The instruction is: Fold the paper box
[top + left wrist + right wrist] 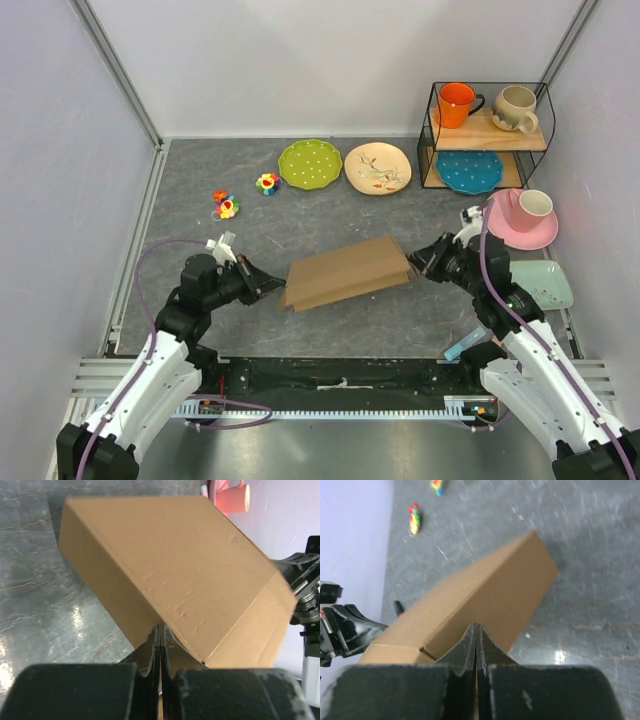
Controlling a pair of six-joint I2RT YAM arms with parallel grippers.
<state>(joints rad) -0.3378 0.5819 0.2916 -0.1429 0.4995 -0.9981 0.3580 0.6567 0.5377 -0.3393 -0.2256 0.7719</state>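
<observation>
Left hand [277, 290], right hand [414, 262], gripping paper box [345, 270]

Top view was bright, evenly lit, sharp; soft thin shadow lay under paper box [347, 272]. Wrist views showed white glare patches on table [75, 617], light from overhead. Box's far corner was blurred, small toys [415, 519] smeared. Left fingers [148, 652] were dark, soft-focused.

The paper box [348, 272] is plain brown cardboard, a shallow box with creased edges and its end flaps still open. It sits tilted over the middle of the tabletop [330, 210], its ends pinched by the left gripper [278, 290] and the right gripper [412, 262].
</observation>
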